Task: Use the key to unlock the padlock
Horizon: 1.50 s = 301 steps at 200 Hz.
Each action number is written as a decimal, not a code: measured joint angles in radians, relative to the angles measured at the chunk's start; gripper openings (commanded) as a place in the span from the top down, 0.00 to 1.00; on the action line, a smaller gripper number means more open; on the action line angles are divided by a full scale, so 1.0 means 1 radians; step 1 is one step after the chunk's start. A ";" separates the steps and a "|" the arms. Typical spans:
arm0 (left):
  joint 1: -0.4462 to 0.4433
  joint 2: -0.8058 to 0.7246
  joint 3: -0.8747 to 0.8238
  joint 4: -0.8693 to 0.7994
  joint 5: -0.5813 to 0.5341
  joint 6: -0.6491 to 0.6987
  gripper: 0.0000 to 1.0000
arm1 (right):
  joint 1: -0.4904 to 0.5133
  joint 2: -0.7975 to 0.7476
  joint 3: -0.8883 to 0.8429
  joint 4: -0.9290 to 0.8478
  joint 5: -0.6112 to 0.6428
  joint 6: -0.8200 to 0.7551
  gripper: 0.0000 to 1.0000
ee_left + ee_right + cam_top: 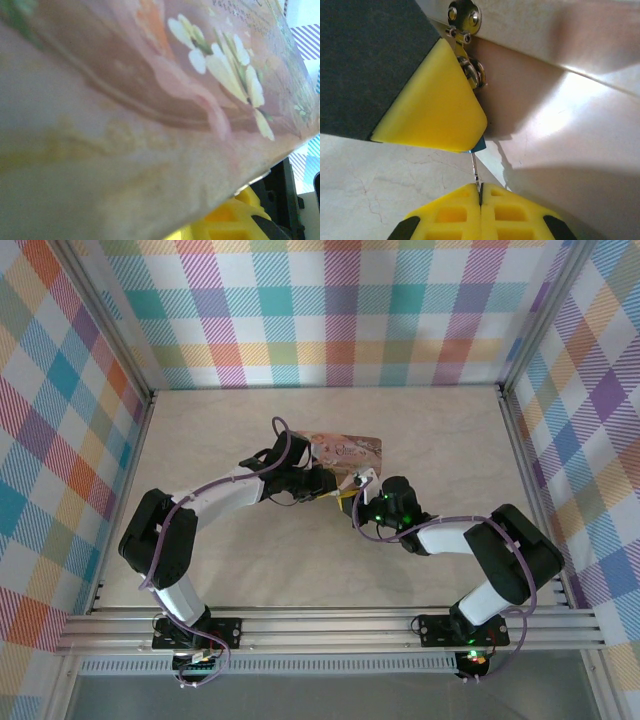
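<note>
Yellow pads (pixel 451 216) of the right tool (pixel 480 198) are pressed together on the key (pixel 476 172), a thin metal sliver reaching up to the padlock (pixel 480 145); only its blue corner shows under the left tool's (pixel 328 487) finger (pixel 437 110), beside the pink tin's (pixel 350 448) hasp (pixel 464 17), mid-counter (pixel 300 560); whether the left tool grips it, I cannot tell.

one tin (pixel 348 449), one padlock (pixel 480 145), one key (pixel 476 171)
</note>
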 measured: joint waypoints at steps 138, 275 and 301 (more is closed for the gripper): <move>0.000 0.000 0.002 0.006 -0.005 -0.021 0.92 | 0.000 0.000 0.004 0.015 -0.010 0.021 1.00; 0.014 0.000 0.002 0.026 -0.037 -0.042 0.92 | -0.033 0.000 0.056 -0.020 -0.044 0.021 1.00; 0.014 0.000 0.002 0.025 -0.042 -0.046 0.92 | -0.034 0.001 0.054 -0.007 -0.048 0.025 1.00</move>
